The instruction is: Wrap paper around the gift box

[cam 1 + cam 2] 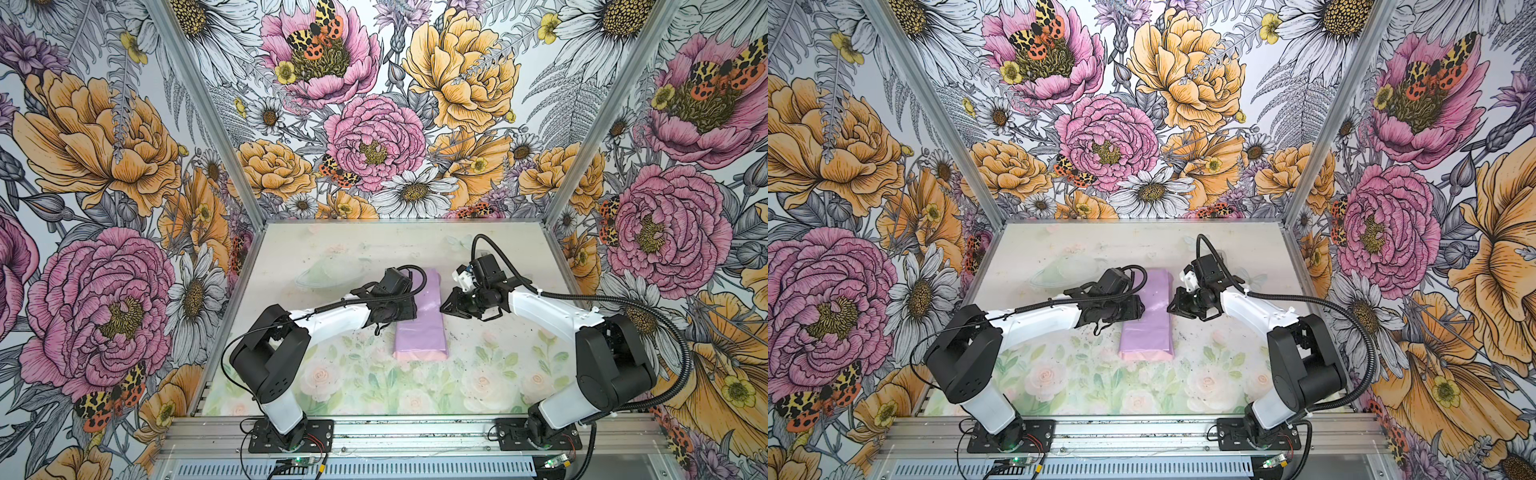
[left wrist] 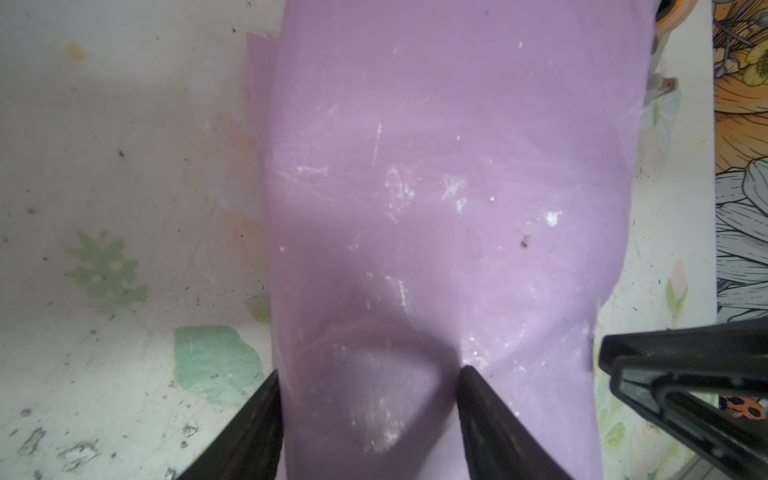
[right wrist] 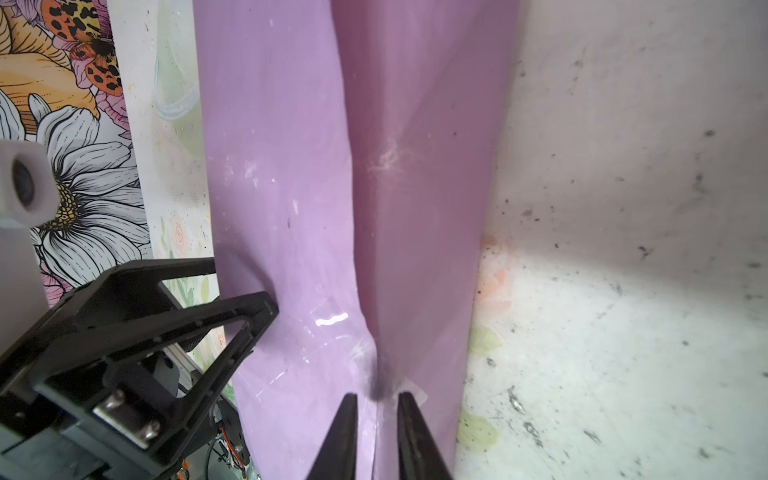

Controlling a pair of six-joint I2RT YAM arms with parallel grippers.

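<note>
The paper [image 1: 422,328] [image 1: 1148,324] lies mid-table as a long lilac bundle, with a pale pink edge at its near end. It is folded over itself, and the gift box is hidden inside it. My left gripper [image 1: 410,311] [image 2: 368,370] is open at the bundle's left side. One of its fingers [image 2: 266,415] is at the paper's edge, and the tip of the second rests on the top face [image 2: 436,187]. My right gripper [image 1: 443,308] [image 3: 376,395] is at the right side. Its fingers stand narrowly apart astride a raised fold of the paper [image 3: 282,187], beside a clear tape strip [image 3: 417,392]. The left gripper [image 3: 245,286] dents the paper.
The worn floral table mat [image 1: 478,374] runs to the flowered walls at the back and both sides. A faint clear dish shape [image 1: 328,274] sits at the back left. A white fitting [image 1: 462,279] [image 3: 20,187] rides on the right wrist. The arm bases stand on the front rail [image 1: 415,432].
</note>
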